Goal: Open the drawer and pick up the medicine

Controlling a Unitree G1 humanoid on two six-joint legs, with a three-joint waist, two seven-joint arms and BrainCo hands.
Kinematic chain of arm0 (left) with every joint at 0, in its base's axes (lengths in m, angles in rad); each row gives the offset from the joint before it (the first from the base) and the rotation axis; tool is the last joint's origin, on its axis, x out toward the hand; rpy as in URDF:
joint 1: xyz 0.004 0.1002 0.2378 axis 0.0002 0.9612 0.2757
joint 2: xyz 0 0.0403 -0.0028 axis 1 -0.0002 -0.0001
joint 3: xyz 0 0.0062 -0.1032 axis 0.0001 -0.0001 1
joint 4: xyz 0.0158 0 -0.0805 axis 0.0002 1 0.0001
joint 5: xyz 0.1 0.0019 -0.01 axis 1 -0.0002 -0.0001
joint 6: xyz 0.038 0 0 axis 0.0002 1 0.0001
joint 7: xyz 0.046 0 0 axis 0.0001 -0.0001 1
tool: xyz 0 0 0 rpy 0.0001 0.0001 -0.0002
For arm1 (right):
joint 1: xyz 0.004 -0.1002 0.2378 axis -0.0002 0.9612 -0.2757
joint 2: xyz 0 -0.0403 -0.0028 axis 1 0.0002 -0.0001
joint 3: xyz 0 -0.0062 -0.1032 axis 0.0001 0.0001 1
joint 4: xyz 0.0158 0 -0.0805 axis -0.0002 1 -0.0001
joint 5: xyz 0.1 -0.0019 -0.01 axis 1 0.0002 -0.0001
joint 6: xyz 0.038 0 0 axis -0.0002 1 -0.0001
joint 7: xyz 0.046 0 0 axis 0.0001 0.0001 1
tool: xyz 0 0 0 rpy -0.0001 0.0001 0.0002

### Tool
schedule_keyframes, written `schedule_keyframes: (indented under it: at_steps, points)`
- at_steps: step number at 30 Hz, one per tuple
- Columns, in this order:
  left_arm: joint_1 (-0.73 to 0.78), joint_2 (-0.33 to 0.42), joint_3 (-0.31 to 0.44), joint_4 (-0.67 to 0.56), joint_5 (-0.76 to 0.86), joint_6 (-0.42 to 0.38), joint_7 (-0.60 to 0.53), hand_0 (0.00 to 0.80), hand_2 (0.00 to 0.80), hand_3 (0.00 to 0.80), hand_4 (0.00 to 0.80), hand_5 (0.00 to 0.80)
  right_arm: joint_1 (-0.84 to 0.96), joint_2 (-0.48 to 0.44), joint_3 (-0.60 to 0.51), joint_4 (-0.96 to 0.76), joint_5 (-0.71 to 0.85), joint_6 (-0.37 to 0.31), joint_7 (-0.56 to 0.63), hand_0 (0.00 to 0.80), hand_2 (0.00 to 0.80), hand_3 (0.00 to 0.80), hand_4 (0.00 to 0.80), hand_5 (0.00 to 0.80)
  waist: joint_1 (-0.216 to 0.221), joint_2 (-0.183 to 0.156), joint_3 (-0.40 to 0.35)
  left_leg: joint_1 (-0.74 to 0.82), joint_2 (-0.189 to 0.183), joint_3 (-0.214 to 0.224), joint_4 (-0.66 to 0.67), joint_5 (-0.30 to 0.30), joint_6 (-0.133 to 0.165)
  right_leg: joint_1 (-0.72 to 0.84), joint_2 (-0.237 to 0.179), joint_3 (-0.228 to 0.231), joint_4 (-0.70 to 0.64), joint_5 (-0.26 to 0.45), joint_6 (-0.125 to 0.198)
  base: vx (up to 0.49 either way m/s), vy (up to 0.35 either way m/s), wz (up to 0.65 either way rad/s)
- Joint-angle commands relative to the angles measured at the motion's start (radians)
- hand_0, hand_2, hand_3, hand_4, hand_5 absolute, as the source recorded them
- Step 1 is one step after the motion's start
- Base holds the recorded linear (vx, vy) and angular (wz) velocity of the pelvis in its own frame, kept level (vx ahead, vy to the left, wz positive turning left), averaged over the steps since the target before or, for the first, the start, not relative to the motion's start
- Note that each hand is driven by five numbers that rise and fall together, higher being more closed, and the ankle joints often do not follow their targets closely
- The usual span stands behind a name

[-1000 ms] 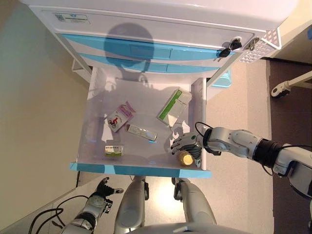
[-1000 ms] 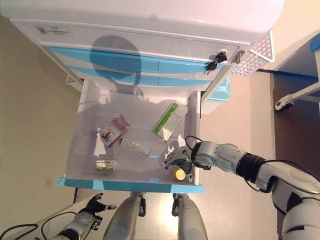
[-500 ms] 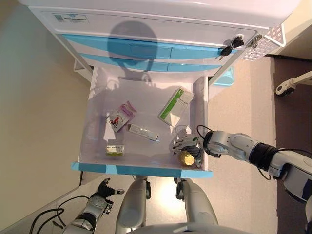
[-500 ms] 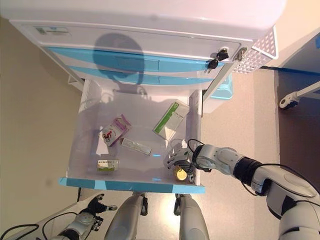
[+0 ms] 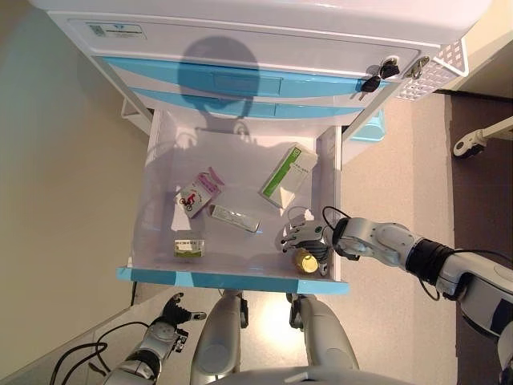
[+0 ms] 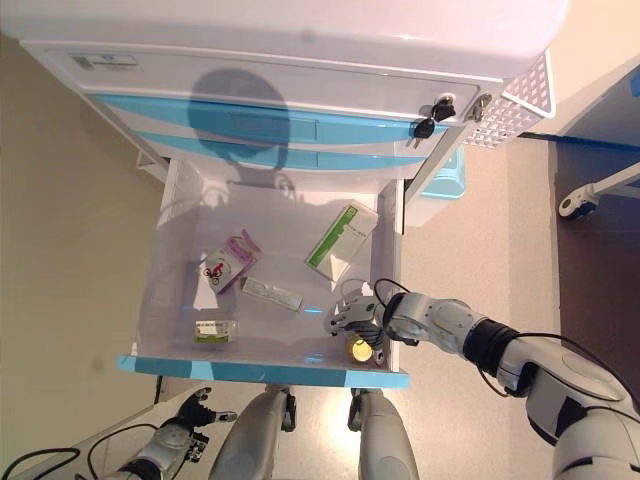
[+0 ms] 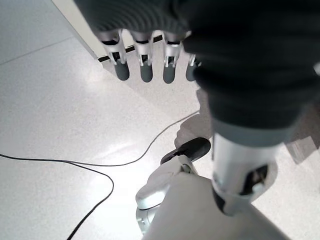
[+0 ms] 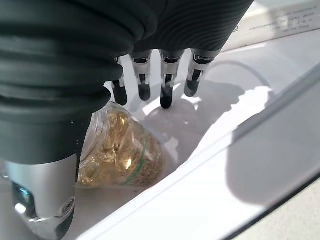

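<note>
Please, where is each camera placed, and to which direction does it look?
Left eye and right eye views: on the head, looking down into the open drawer; both arms show.
Left wrist view: on the left wrist, facing the floor past the open left robot hand.
Right wrist view: on the right wrist, inside the drawer; the right robot hand hangs open over the capsule bottle.
Shared: the bottle shows in the eye views too.

bottle (image 5: 305,261) in drawer (image 5: 240,278) front right corner under right hand (image 5: 303,235), boxes (image 5: 287,172) behind and left
</note>
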Motion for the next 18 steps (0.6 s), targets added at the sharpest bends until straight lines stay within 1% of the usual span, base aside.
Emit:
schedule_keyframes:
  at_steps: [1,5,10,13,14,15,16,17,18]
  points:
    - [0.008,0.003,-0.006,0.020,-0.008,0.000,0.003,0.000,0.000,0.000,0.000,0.000,0.050,0.047,0.023,0.040,-0.050,0.003,-0.009,0.000,0.000,0.000,0.000,0.000,0.009,-0.033,-0.006,-0.026,-0.055,0.008,0.024,-0.047,0.011,-0.080,-0.031,0.043,-0.032,0.123,0.046,0.000,0.000,0.00]
    - [0.007,0.004,-0.003,0.020,-0.007,0.001,0.003,0.000,0.000,0.000,0.000,0.000,0.053,0.041,0.022,0.027,-0.050,0.003,-0.004,0.000,0.000,0.000,0.000,0.000,0.009,-0.033,-0.005,-0.026,-0.055,0.008,0.024,-0.046,0.011,-0.081,-0.030,0.043,-0.030,0.122,0.046,0.000,0.000,0.00]
    - [0.004,0.003,0.011,0.018,-0.009,0.002,0.002,0.000,0.000,0.000,0.000,0.000,0.062,0.002,0.015,-0.060,-0.020,-0.006,0.028,0.000,0.000,0.000,0.000,0.000,0.005,-0.039,-0.001,-0.030,-0.054,0.007,0.027,-0.047,0.012,-0.085,-0.029,0.045,-0.028,0.123,0.046,0.000,0.000,0.00]
    - [0.002,0.004,0.014,0.016,-0.008,0.003,0.001,0.000,0.000,0.000,0.000,0.000,0.072,-0.008,0.018,-0.072,-0.017,-0.010,0.039,0.000,0.000,0.000,0.000,0.000,0.004,-0.038,0.000,-0.030,-0.054,0.007,0.027,-0.047,0.012,-0.086,-0.029,0.046,-0.026,0.122,0.046,0.000,0.000,0.00]
    - [0.002,0.004,0.014,0.016,-0.008,0.003,0.001,0.000,0.000,0.000,0.000,0.000,0.072,-0.008,0.018,-0.072,-0.017,-0.010,0.039,0.094,0.094,0.094,0.094,0.094,0.004,-0.038,0.000,-0.030,-0.054,0.007,0.027,-0.047,0.012,-0.086,-0.029,0.046,-0.026,0.122,0.046,0.000,0.000,0.00]
    - [0.001,0.004,0.014,0.015,-0.007,0.003,0.001,0.000,0.000,0.000,0.000,0.000,0.082,-0.011,0.019,-0.066,-0.022,-0.010,0.041,0.408,0.408,0.408,0.408,0.408,0.003,-0.037,0.001,-0.030,-0.054,0.005,0.027,-0.046,0.011,-0.086,-0.029,0.048,-0.026,0.122,0.046,0.000,0.000,0.00]
    - [0.001,0.004,0.014,0.015,-0.007,0.003,0.001,0.000,0.000,0.000,0.000,0.000,0.082,-0.011,0.019,-0.066,-0.022,-0.010,0.041,0.420,0.420,0.420,0.420,0.420,0.003,-0.037,0.001,-0.030,-0.054,0.005,0.027,-0.046,0.011,-0.086,-0.029,0.048,-0.026,0.122,0.046,0.000,0.000,0.00]
    - [-0.002,0.004,0.014,0.013,-0.007,0.003,0.001,0.000,0.000,0.000,0.000,0.000,0.093,-0.008,0.020,-0.049,-0.034,-0.010,0.039,0.565,0.565,0.565,0.565,0.565,0.002,-0.036,0.002,-0.029,-0.054,0.003,0.028,-0.047,0.012,-0.087,-0.029,0.049,-0.024,0.120,0.045,0.000,0.000,0.00]
    - [-0.003,0.004,0.012,0.012,-0.008,0.002,0.001,0.000,0.000,0.000,0.000,0.000,0.100,-0.004,0.023,-0.040,-0.039,-0.010,0.042,0.596,0.596,0.596,0.596,0.596,0.002,-0.035,0.003,-0.029,-0.055,0.002,0.028,-0.046,0.012,-0.087,-0.028,0.050,-0.022,0.119,0.045,0.000,0.000,0.00]
